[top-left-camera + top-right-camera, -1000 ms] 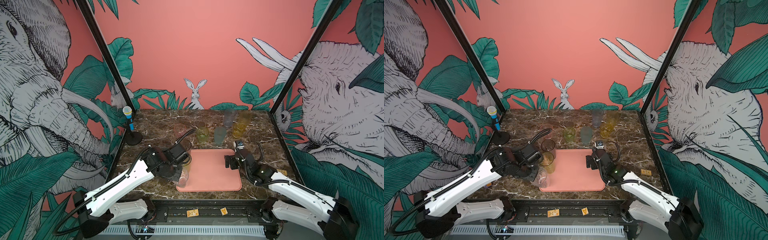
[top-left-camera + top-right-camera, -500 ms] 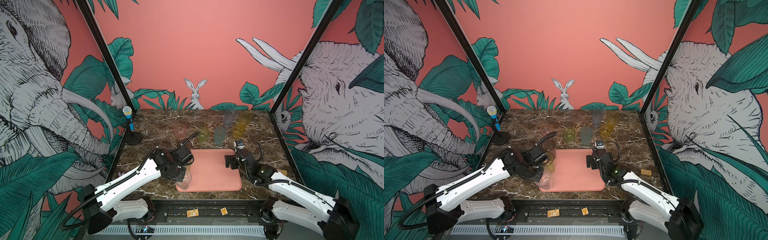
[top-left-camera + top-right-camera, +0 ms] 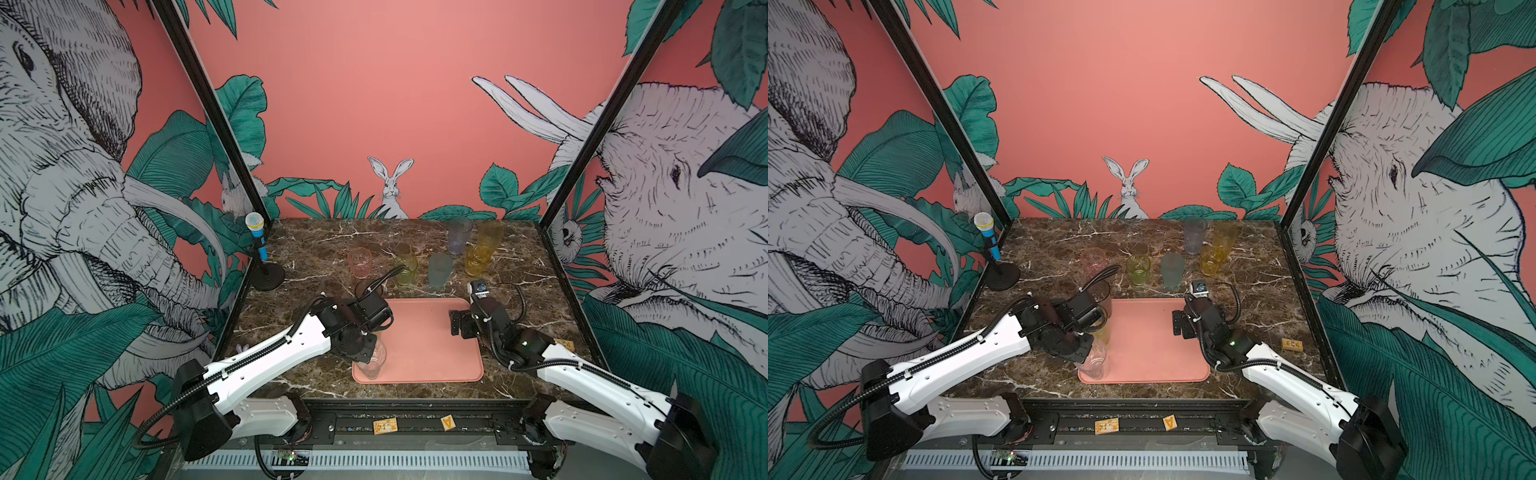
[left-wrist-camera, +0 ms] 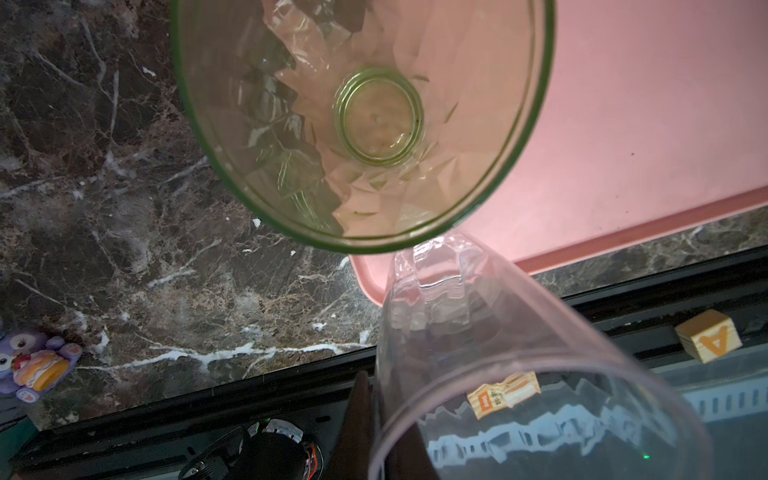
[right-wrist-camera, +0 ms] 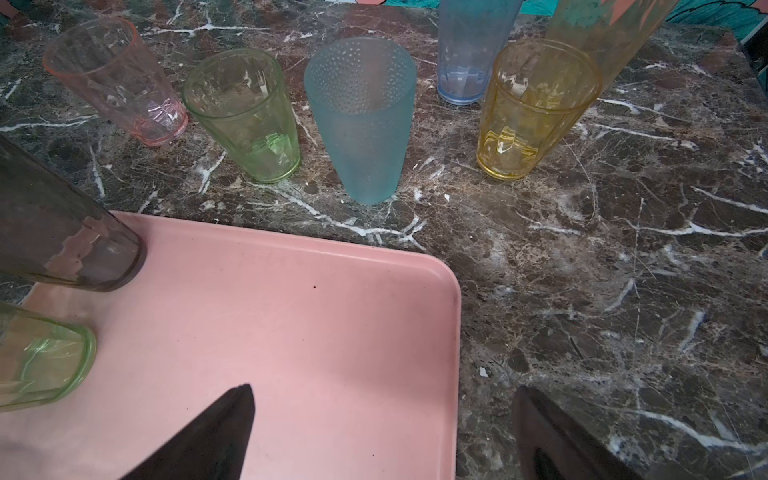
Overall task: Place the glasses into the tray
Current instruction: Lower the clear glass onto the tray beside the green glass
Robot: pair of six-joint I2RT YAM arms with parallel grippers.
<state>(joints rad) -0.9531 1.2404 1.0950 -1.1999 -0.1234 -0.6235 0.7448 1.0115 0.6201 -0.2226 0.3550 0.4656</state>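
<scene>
Placement of a glass at a tray corner. The left end effector [image 3: 371, 343] is closed on the clear glass [image 3: 372, 360] and appears to pinch its wall at the rim. The glass hangs near upright, mouth up, over the near left corner of the tray [image 3: 419, 340]. In the left wrist view its base [image 4: 436, 266] lies right at the corner rim, and whether it touches cannot be told. The green glass [image 4: 374, 120] stands on the tray just beside it, with the grey glass [image 5: 62, 232] at the far left corner. The rest, from the pink glass [image 3: 359, 262] to the tall amber glass [image 3: 489, 237], stand on the surface [image 3: 332, 245] behind the tray. The right end effector [image 3: 461, 326] is fully open and empty, poised over the tray's right side. To set the glass down well, bring the base a little inward so that it clears the raised rim and does not perch on it. Keep a gap from the green glass and lower straight until the base sits flat. Release only then, and lift vertically so that the fingers do not drag the rim and tip the light tumbler.
</scene>
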